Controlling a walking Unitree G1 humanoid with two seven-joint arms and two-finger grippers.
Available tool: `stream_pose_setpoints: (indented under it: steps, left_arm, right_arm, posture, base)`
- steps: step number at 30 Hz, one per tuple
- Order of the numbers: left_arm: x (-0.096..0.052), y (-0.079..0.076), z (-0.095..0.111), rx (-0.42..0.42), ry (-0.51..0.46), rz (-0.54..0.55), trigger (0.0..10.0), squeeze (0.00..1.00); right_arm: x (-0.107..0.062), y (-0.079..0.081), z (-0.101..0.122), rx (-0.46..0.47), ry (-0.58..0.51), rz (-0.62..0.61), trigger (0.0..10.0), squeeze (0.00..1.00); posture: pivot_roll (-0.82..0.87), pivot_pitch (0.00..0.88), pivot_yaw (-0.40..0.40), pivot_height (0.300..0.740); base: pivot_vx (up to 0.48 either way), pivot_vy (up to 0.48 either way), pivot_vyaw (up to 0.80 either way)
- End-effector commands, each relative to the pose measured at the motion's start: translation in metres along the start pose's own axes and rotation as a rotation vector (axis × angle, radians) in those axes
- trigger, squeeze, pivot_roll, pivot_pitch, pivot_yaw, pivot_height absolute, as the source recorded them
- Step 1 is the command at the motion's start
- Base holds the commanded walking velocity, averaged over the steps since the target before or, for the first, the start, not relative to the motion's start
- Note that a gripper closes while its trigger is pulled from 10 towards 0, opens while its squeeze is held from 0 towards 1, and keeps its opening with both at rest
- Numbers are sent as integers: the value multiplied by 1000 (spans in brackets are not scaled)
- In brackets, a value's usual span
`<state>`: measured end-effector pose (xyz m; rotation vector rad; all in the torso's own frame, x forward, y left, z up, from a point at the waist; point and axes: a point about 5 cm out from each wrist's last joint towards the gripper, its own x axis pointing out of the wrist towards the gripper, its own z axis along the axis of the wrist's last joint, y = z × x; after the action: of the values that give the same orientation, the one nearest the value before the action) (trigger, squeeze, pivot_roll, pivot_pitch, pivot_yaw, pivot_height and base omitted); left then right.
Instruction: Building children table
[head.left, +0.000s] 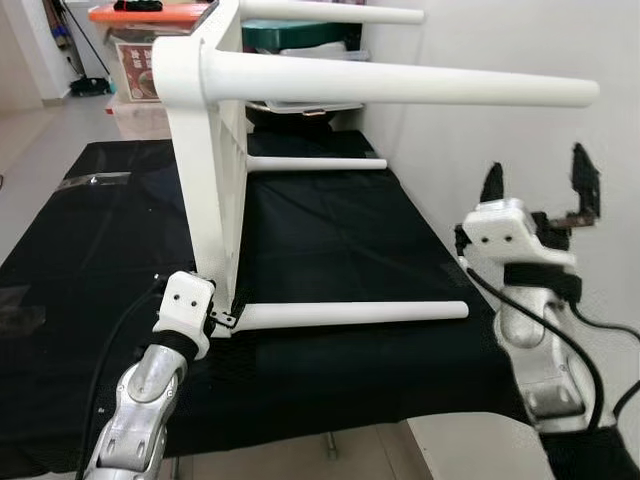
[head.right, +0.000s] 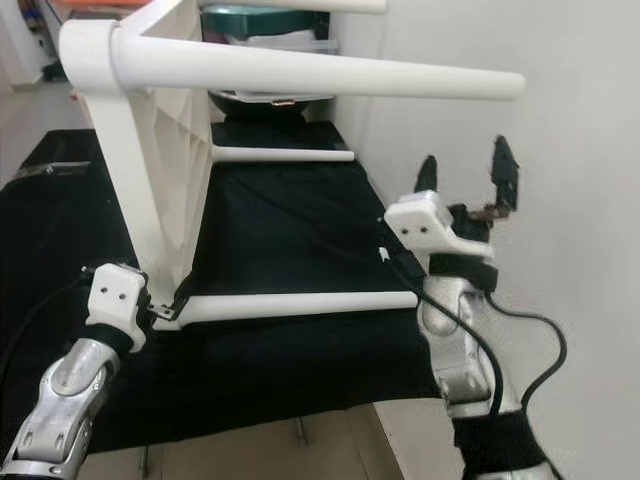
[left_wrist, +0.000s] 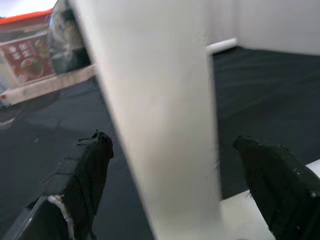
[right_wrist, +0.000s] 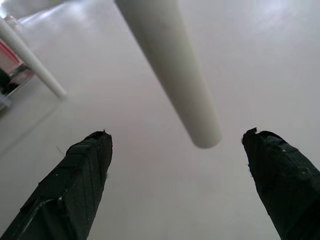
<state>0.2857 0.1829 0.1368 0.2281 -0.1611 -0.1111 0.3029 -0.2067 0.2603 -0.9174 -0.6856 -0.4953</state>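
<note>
Cloth (head.left: 330, 260) black over bench; white table (head.left: 215, 150) tipped sideways; wall (head.left: 500, 60) white; both end effectors released.

A plain white table (head.left: 215, 150) lies on black cloth (head.left: 330, 230).

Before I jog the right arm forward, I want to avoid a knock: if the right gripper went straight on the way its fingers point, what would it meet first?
Probably the tip of the upper table leg, which sits between the open fingers of the right gripper in the right wrist view. Depth is unclear; behind it is the white wall.
</note>
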Motion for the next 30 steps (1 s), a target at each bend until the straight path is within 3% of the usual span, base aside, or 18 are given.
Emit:
stream_pose_setpoints:
  steps: [1,13,15,17,23,24,26,27,30]
  left_arm:
    - [2,4,-2,9,0,40,10000,0]
    - [8,0,-6,11,4,59,10000,0]
    - [8,0,-6,11,4,59,10000,0]
    - [9,-1,-7,13,2,58,10000,0]
    - [11,-3,-9,13,4,56,10000,0]
    - [11,-4,-10,14,5,54,10000,0]
    - [11,-5,-11,15,8,51,10000,0]
    - [11,-5,-12,15,9,51,10000,0]
    - [11,-4,-13,18,13,55,10000,0]
  right_arm:
    - [7,-5,-3,-32,-25,-11,10000,0]
    - [47,-11,-14,-152,-104,22,10000,0]
    - [47,-11,-14,-152,-104,22,10000,0]
    - [59,-11,-15,-182,-125,28,10000,0]
    - [74,-8,-8,-191,-183,64,10000,0]
    - [76,-4,-8,-179,-189,93,7333,0]
    - [77,1,-8,-160,-187,136,667,0]
    - [77,3,-8,-153,-186,153,0,0]
    - [78,7,-9,-131,-179,185,0,0]
  posture:
    - [5,0,-54,740]
    - [-1,0,-54,740]
    - [-1,0,-54,740]
    - [4,0,-58,740]
    - [3,0,-59,740]
    - [3,0,-62,740]
    - [6,0,-64,740]
    - [6,0,-64,740]
    - [8,0,-66,740]
  base:
    - [0,0,0]
    - [0,0,0]
    - [0,0,0]
    - [0,0,0]
    - [0,0,0]
    - [0,0,0]
    - [0,0,0]
    - [0,0,0]
    - [0,0,0]
